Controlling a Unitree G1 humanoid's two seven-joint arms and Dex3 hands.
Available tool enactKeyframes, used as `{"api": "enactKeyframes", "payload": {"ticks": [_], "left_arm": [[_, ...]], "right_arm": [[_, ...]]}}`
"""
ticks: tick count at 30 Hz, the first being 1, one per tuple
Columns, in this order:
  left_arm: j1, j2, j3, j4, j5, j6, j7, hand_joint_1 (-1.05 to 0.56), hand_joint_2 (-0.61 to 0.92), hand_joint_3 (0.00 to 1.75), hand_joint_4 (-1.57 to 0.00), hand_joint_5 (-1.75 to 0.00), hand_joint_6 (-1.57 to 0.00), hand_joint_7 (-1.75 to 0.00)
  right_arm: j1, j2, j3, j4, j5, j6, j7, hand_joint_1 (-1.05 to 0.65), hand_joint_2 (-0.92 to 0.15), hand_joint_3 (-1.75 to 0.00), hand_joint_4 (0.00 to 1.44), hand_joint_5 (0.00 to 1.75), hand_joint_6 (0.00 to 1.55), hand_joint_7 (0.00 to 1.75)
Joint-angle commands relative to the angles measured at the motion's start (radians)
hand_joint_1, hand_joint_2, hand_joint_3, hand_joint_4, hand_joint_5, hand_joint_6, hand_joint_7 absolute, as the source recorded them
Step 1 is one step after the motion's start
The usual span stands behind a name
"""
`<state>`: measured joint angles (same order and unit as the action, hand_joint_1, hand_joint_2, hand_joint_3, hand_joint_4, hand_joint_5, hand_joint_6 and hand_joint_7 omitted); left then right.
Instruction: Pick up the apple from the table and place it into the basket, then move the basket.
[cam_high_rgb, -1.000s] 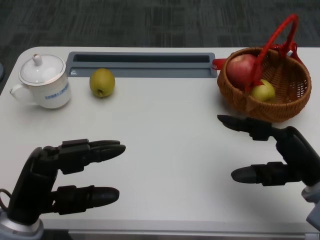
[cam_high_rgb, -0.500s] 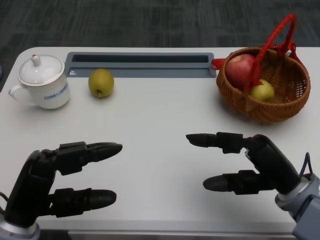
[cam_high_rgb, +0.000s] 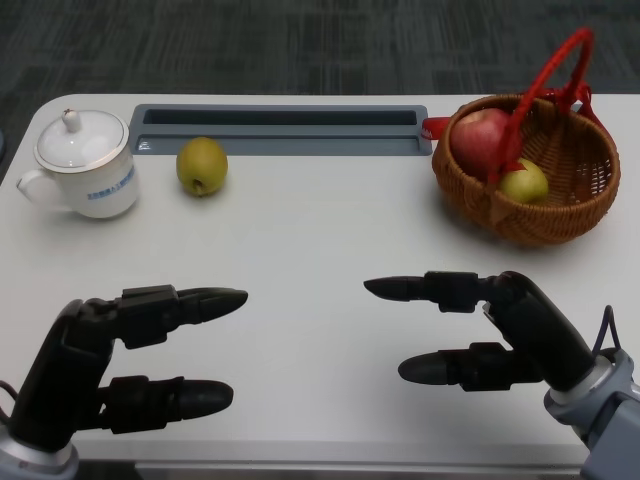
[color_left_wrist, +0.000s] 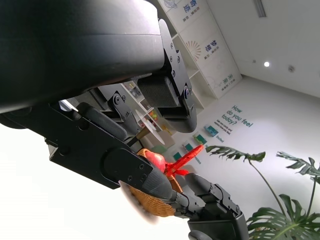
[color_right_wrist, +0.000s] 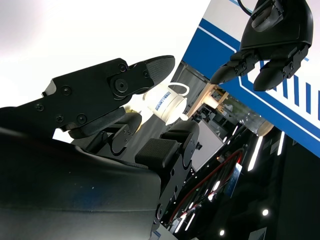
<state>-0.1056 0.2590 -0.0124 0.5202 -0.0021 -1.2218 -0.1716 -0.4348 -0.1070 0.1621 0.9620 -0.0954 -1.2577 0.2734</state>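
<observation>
The left hand (cam_high_rgb: 110, 365) hovered low over the near edge of the white surface (cam_high_rgb: 320, 220), its fingers spread apart and pointing toward the right hand, holding nothing. The right hand (cam_high_rgb: 490, 330) hovered over the near right part of the surface, its fingers likewise apart and reaching toward the left hand, with nothing between them.

The wicker basket (cam_high_rgb: 560, 215) stood beyond the right hand, well apart from its fingertips, toward the far right corner of the surface. Its red handle (cam_high_rgb: 545, 75) arched up over it. Inside it lay a red apple (cam_high_rgb: 480, 140) against the wall nearer the middle of the surface, and a small green-yellow fruit (cam_high_rgb: 525, 183) just beside it, on the side closer to the right hand.

Another green-yellow fruit (cam_high_rgb: 201, 165) sat on the surface far beyond the left hand, close to a grey tray (cam_high_rgb: 280, 130) that ran along the far edge. A white lidded cup (cam_high_rgb: 85, 165) stood just beside that fruit, on its outer side, also well beyond the left hand.

In the left wrist view the basket (color_left_wrist: 147, 200) and its red handle (color_left_wrist: 185, 159) showed past that hand's fingers, with the right hand (color_left_wrist: 210, 197) nearby. In the right wrist view the white cup (color_right_wrist: 165, 106) showed beyond the fingers, and the left hand (color_right_wrist: 267, 45) hung further off.
</observation>
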Motion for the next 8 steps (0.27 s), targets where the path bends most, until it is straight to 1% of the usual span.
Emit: {"api": "enactKeyframes", "payload": {"ticks": [1,8], "left_arm": [[-0.011,0.014,0.01,-0.002,-0.006,0.002,-0.008,-0.6,0.8,0.0,-0.92,-0.01,-0.88,-0.01],[-0.021,0.009,0.011,0.005,-0.018,0.001,-0.011,-0.58,0.79,0.0,-0.93,-0.01,-0.89,-0.01]], "right_arm": [[0.002,-0.006,-0.009,0.001,0.013,-0.006,0.004,-0.41,-0.81,0.0,0.82,0.0,0.75,0.0],[0.003,-0.012,-0.014,0.002,-0.002,-0.01,-0.006,-0.43,-0.81,0.0,0.76,0.0,0.71,0.0]]}}
